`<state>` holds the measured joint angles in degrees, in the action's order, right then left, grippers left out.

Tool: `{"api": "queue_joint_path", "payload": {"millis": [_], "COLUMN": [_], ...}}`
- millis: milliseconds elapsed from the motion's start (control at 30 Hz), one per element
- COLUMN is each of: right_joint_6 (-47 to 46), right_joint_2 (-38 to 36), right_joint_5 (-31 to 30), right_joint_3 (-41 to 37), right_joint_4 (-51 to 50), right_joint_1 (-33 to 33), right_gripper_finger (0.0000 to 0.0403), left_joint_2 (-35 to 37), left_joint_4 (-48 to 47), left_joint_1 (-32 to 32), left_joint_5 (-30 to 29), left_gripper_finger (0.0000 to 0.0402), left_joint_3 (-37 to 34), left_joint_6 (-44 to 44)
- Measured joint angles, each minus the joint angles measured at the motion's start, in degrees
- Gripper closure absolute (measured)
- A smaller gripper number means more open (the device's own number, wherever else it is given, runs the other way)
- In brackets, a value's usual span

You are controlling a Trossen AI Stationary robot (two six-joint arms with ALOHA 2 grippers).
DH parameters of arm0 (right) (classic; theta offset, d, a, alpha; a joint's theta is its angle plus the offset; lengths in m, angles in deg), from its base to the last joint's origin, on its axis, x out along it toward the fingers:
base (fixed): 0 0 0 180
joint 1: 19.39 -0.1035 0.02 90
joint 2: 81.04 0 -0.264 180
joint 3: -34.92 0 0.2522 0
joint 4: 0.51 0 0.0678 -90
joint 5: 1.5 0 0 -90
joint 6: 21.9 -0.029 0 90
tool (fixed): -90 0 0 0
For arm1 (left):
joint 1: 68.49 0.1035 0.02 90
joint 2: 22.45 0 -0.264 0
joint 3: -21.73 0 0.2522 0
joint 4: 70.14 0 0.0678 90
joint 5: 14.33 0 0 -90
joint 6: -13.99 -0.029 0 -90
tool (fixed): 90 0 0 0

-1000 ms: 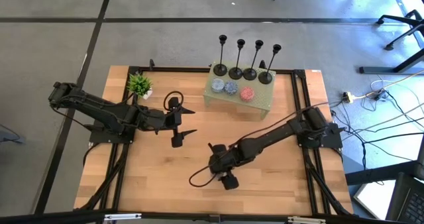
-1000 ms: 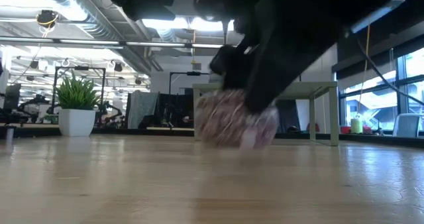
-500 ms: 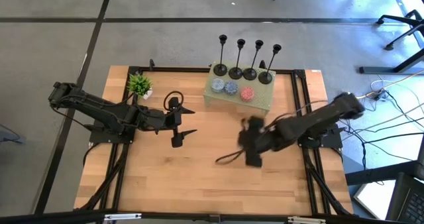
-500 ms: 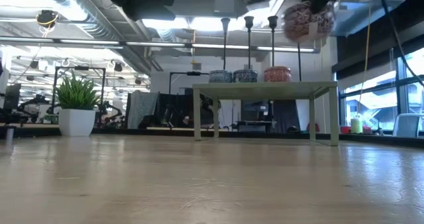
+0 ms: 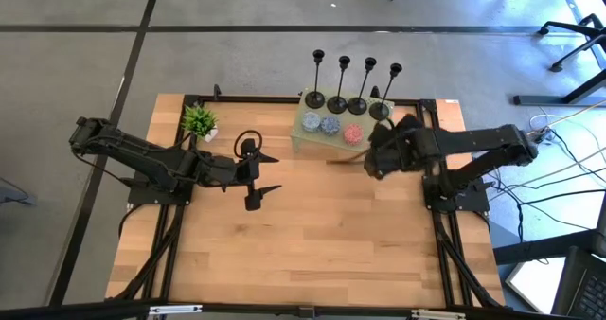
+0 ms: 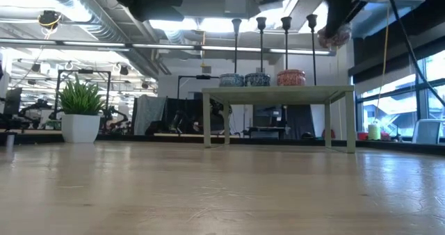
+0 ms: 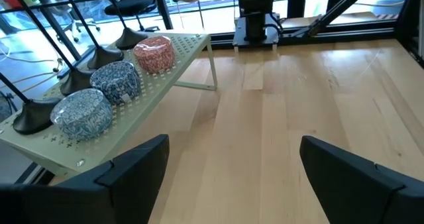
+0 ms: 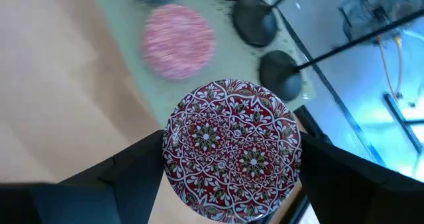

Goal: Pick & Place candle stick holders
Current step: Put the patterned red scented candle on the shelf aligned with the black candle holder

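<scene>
I carry a round red patterned tin (image 8: pixel 232 150) gripped between the wide jaws of the right gripper (image 5: pixel 381 150), above the right end of the pale green perforated shelf (image 5: pixel 371 148). The four slim black candle stick holders (image 5: pixel 356 86) stand along the shelf's far edge. Next I must lower the tin beside the pink tin (image 8: pixel 179 40), without touching the holders. The left gripper (image 5: pixel 262 172) waits open at centre-left

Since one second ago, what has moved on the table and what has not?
The right tool, gripping a red patterned tin, rose from the table's front-middle to the green shelf's right end. The left tool, four candle stick holders and three tins stayed put.
</scene>
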<state>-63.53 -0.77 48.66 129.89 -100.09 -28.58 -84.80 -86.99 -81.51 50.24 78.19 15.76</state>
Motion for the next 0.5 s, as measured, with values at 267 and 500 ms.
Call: {"api": "queue_joint_path", "payload": {"millis": [267, 500], "right_joint_6": [0.9, 1.6], "right_joint_2": [0.7, 0.7], "right_joint_5": [9.6, 11.8], "right_joint_3": [-3.3, -9.8], "right_joint_4": [8.0, 11.9], "right_joint_1": [11.2, 15.0], "right_gripper_finger": [0.009, 0.0089], "left_joint_2": [0.0, 0.0], "left_joint_4": [-0.1, -0.1], "left_joint_1": [0.0, 0.0], "left_joint_5": [0.0, 0.0], "left_gripper_finger": [0.0064, 0.0064], "left_joint_3": [0.0, 0.0], "left_joint_6": [0.0, 0.0]}}
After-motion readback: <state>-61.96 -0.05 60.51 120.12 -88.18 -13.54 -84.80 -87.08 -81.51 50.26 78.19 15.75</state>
